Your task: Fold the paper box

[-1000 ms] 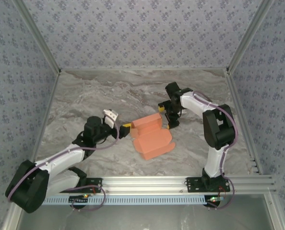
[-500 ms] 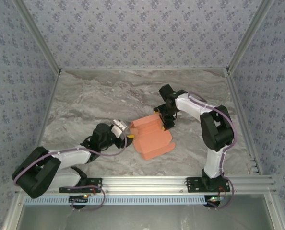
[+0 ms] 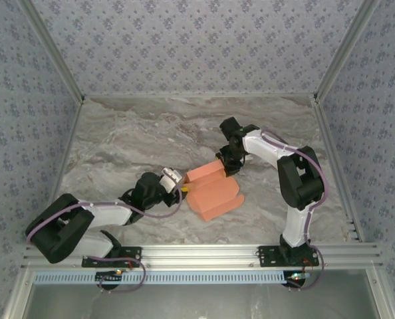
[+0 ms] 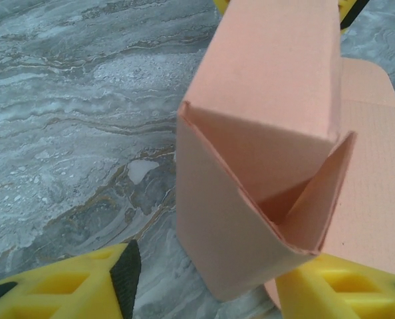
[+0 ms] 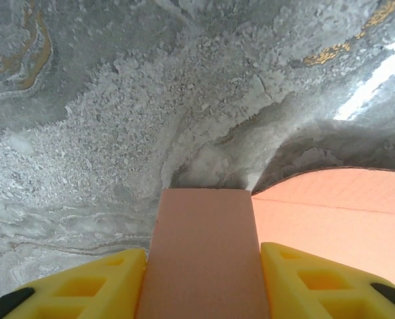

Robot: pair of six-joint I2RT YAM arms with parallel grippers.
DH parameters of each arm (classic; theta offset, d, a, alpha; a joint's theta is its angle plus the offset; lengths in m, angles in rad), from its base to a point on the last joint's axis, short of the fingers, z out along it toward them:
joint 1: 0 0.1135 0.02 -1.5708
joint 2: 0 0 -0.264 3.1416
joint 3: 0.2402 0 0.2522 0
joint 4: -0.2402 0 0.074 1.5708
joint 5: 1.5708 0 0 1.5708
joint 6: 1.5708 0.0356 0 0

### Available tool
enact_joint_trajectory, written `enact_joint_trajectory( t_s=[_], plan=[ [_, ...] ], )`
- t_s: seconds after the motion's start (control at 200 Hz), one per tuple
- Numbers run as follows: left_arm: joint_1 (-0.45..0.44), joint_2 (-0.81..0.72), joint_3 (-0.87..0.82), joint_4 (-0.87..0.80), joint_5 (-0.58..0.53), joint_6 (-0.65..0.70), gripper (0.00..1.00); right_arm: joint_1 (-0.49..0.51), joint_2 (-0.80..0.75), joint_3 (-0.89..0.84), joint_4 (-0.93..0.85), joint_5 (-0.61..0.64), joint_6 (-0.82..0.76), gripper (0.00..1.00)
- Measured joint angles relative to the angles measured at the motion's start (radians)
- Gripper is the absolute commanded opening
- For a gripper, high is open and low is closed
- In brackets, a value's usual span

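Right hand (image 5: 204, 269) is clamped on the paper box (image 3: 211, 189). Both yellow fingers (image 5: 98, 279) press flush against the sides of a narrow salmon panel that runs straight out ahead of the hand, and a wider flap lies flat just beside one finger.

Over to the left hand (image 4: 207, 286): its jaws are spread around the box's open end, which stands upright right in front of it (you can see down into the folded corner). One finger (image 4: 330, 292) touches the cardboard's lower edge. The other sits apart from it, with bare marble worktop (image 4: 64, 133) showing in the gap, so this hand is released, not gripping.

From above, the box rests on the worktop between the two hands, one hand at each end.
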Motion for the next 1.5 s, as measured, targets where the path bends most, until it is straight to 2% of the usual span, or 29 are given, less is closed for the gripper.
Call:
enact_joint_trajectory(
  t_s=[0.245, 0.435, 0.665, 0.929, 1.054, 1.264, 1.504],
  plan=[
    [-0.072, 0.108, 0.039, 0.068, -0.074, -0.019, 0.41, 0.002, 0.000, 0.000, 0.002, 0.010, 0.030, 0.48],
    [-0.119, 0.166, 0.074, 0.092, -0.210, -0.052, 0.34, 0.002, -0.002, -0.002, 0.005, 0.038, 0.055, 0.48],
    [-0.150, 0.237, 0.143, 0.089, -0.357, -0.104, 0.34, 0.000, -0.013, -0.017, 0.018, 0.059, 0.095, 0.47],
    [-0.163, 0.298, 0.206, 0.086, -0.475, -0.158, 0.43, 0.006, -0.024, -0.031, 0.036, 0.065, 0.116, 0.47],
    [-0.167, 0.313, 0.249, 0.088, -0.500, -0.173, 0.47, 0.023, -0.025, -0.039, 0.038, 0.053, 0.120, 0.47],
    [-0.170, 0.367, 0.279, 0.098, -0.528, -0.194, 0.30, 0.019, -0.032, -0.046, 0.045, 0.084, 0.135, 0.47],
    [-0.171, 0.386, 0.291, 0.108, -0.528, -0.225, 0.28, 0.013, -0.032, -0.048, 0.055, 0.100, 0.137, 0.48]
  ],
)
